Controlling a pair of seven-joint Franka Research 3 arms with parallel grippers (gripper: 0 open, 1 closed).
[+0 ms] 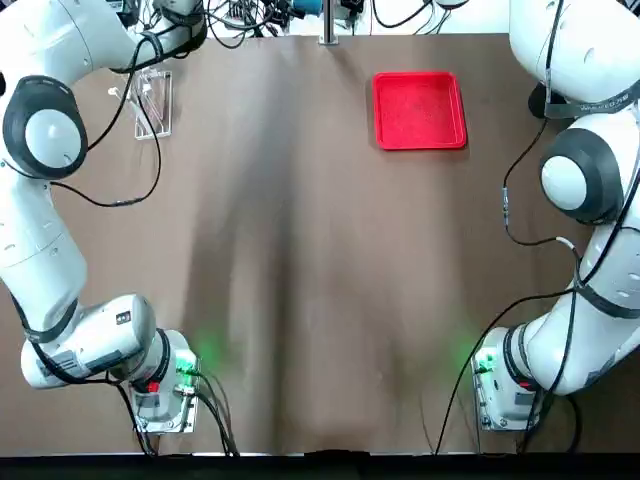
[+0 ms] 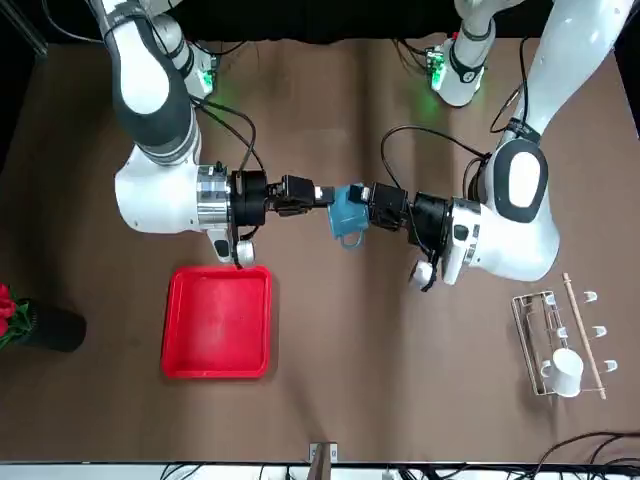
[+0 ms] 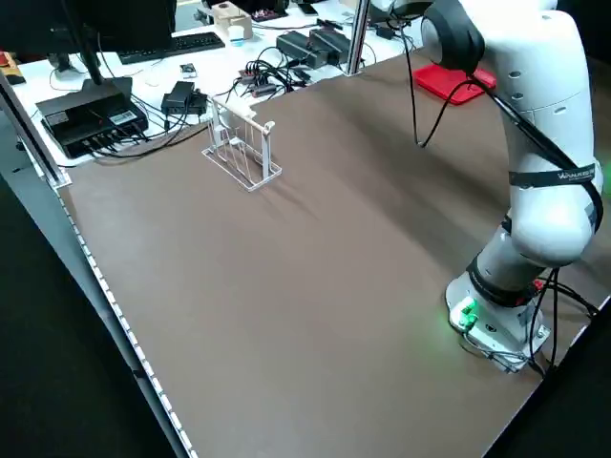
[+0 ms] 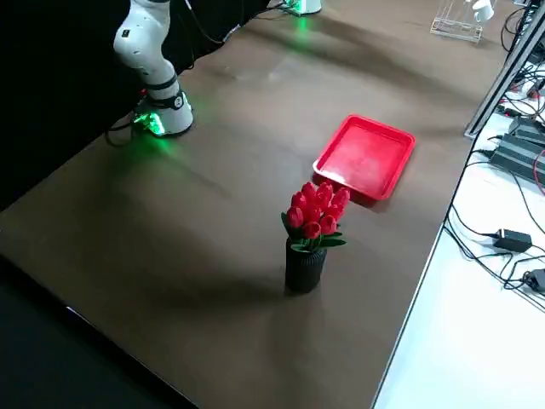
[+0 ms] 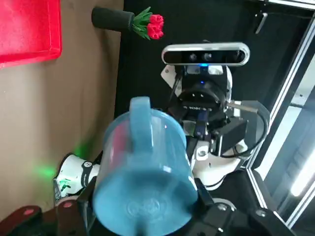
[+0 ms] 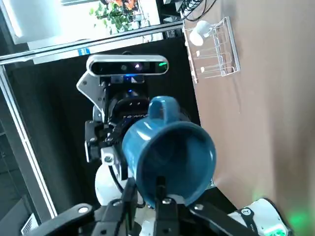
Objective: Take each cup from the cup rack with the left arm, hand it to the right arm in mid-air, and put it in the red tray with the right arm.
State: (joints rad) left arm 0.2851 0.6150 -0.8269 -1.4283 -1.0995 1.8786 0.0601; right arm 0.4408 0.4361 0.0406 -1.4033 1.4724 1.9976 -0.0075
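Nearest the front camera, the white mug (image 2: 566, 372) sits at the near end of the wire cup rack (image 2: 533, 345). A little farther back lie the square red tray (image 2: 216, 322) and, beside it, the black vase (image 2: 58, 329) with red flowers (image 2: 8, 316). Beyond them, above the table (image 2: 420, 330), the light blue mug (image 2: 345, 214) is held sideways between the two grippers, handle toward this camera. The left gripper (image 2: 362, 195) grips its body from the base side. The right gripper (image 2: 324, 195) is at the mouth; its jaws are closing.
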